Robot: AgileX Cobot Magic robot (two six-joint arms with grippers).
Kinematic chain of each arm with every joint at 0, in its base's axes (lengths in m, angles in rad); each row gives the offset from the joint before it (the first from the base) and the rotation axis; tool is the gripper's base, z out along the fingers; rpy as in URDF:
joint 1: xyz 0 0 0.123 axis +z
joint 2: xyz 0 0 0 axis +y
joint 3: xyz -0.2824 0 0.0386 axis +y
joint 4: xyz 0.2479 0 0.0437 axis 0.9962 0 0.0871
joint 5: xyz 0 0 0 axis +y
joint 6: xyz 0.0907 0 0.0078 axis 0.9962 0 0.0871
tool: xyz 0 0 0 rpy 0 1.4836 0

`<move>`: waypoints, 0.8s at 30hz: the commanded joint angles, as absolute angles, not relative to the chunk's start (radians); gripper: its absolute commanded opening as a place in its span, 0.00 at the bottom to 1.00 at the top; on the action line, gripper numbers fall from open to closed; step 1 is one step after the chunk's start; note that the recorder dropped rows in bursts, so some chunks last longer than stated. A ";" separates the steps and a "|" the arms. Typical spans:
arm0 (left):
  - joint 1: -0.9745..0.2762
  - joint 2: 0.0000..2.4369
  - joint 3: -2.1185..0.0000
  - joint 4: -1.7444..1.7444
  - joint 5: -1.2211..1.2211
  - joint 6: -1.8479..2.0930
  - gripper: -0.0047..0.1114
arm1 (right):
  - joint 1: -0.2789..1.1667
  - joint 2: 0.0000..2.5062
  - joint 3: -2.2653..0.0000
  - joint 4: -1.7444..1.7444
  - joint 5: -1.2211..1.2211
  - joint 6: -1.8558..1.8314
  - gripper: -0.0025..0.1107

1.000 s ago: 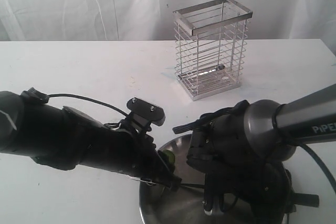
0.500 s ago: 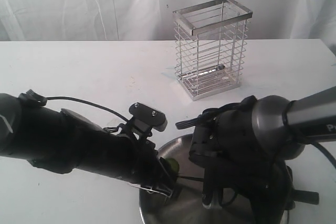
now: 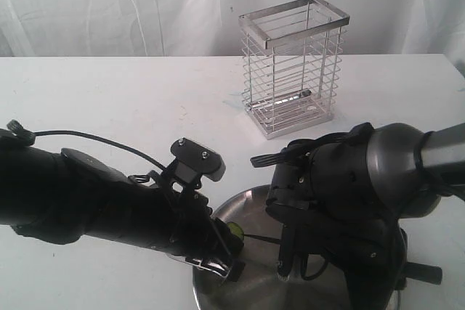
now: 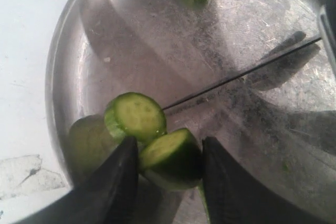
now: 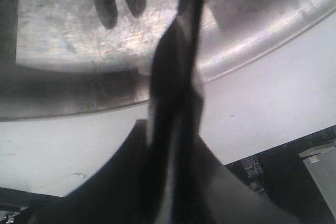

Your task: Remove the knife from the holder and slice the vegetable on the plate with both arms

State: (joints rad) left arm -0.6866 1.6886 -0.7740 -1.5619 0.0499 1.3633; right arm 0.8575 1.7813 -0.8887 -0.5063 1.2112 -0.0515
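Currently: L gripper [image 4: 169, 153] clamps vegetable [image 4: 176, 166] stub at plate [image 4: 220, 35] edge; R gripper [image 5: 173, 150] clamps knife [image 5: 178, 72] handle, blade tip just beside cut slice [image 4: 137, 116].

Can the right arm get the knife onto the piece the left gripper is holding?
Likely yes: the knife tip sits just beside the vegetable in the left gripper, nothing between them; a cut slice leans alongside.

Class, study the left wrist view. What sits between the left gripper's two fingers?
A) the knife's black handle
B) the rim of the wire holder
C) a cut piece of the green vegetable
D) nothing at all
C: the left gripper has its fingers closed on either side of a cut piece of the vegetable, pale cut face showing, over the steel plate.
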 commanded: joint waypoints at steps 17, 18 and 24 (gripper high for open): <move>-0.687 1.588 -0.843 -1.569 0.019 1.358 0.07 | 0.859 1.770 -0.885 -0.446 1.221 -0.047 0.02; -0.687 1.581 -0.849 -1.569 0.019 1.358 0.07 | 0.859 1.770 -0.885 -0.446 1.221 -0.047 0.02; -0.687 1.583 -0.850 -1.569 0.045 1.358 0.07 | 0.889 1.770 -0.885 -0.435 1.221 -0.052 0.02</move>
State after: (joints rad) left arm -0.6866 1.5891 -0.8474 -1.5547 0.0127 1.3633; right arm 0.8713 1.7791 -0.8887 -0.4408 1.2112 -0.0451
